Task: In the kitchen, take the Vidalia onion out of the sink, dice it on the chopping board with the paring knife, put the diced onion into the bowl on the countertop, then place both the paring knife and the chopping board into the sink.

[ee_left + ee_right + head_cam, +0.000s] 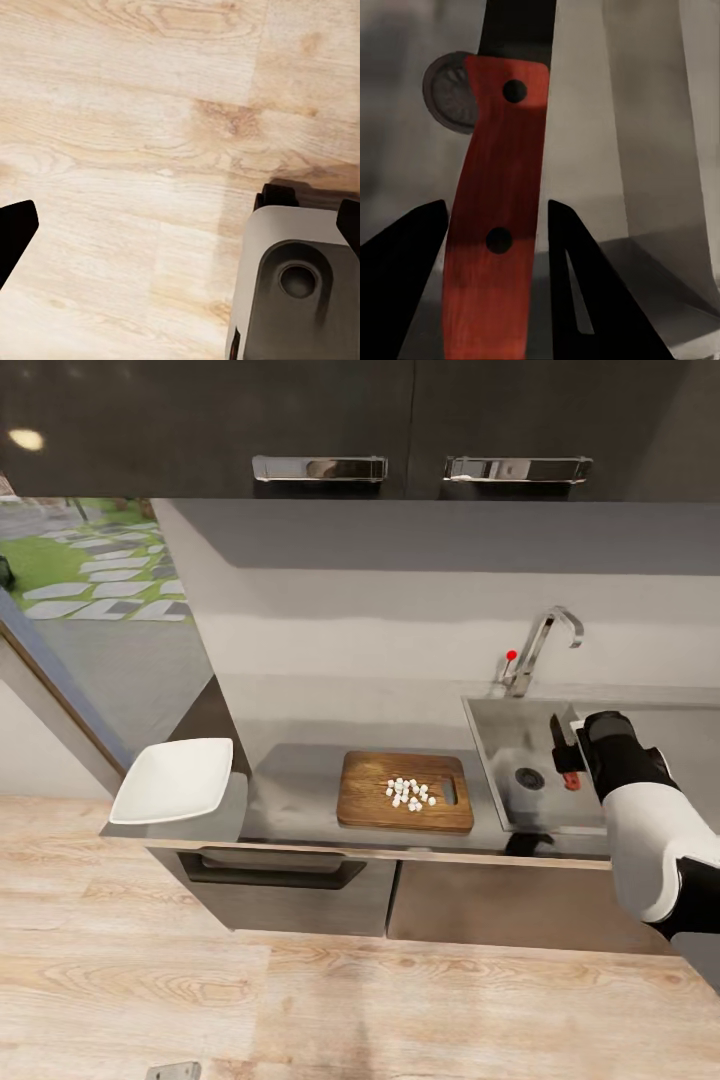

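The paring knife (495,217) is held by its reddish handle between the closed-in fingers of the right gripper (572,758) over the sink (500,780) near its drain (454,94), with diced onion (409,792) left mid chopping board (370,800) on the countertop (290,790).

Smooth grey flat countertop (290,790) ran above dark cabinets. Shallow white squarish bowl (174,780) sat at its left end, corner overhanging edge. Dark brown wood-grain chopping board (405,791) lay near middle, just beside rectangular stainless-steel sink (497,735), small white onion dice (408,792) scattered on board.
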